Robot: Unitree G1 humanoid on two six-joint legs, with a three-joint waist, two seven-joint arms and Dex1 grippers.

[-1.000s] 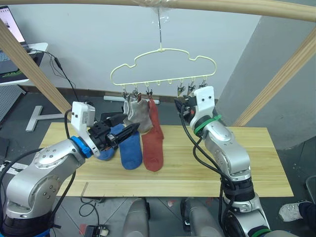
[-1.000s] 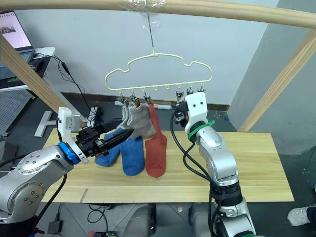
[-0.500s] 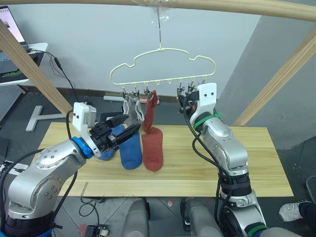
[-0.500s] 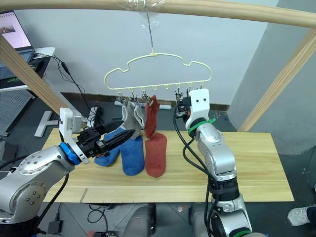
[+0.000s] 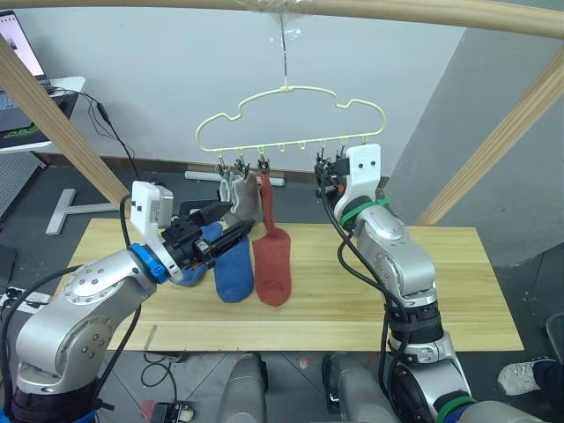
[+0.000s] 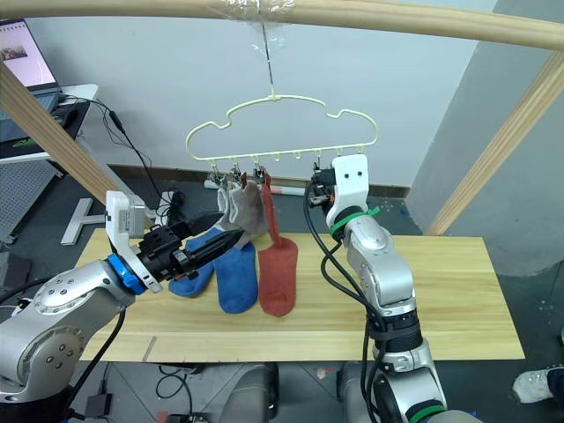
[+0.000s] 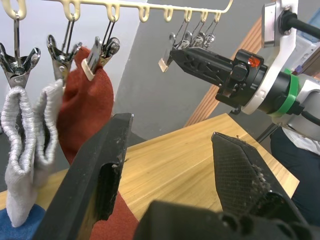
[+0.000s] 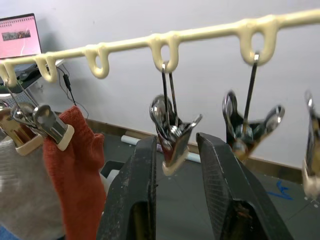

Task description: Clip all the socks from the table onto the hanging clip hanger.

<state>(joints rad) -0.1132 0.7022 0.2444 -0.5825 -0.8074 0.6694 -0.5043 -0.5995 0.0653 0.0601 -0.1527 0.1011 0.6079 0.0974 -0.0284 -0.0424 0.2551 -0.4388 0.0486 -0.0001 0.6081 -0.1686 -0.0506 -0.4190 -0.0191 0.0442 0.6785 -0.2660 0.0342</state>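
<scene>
Right wrist view: the next clip (image 8: 170,131) is bracketed by the right gripper (image 8: 174,165) (fingers partly closed) and should be squeezed squarely.

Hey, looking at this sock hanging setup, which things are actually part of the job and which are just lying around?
Part of the job:
clip hanger
wooden frame
grey socks and red sock, clipped
blue socks and second red sock on the table
left end effector
right end effector

Just lying about:
laptop
</scene>
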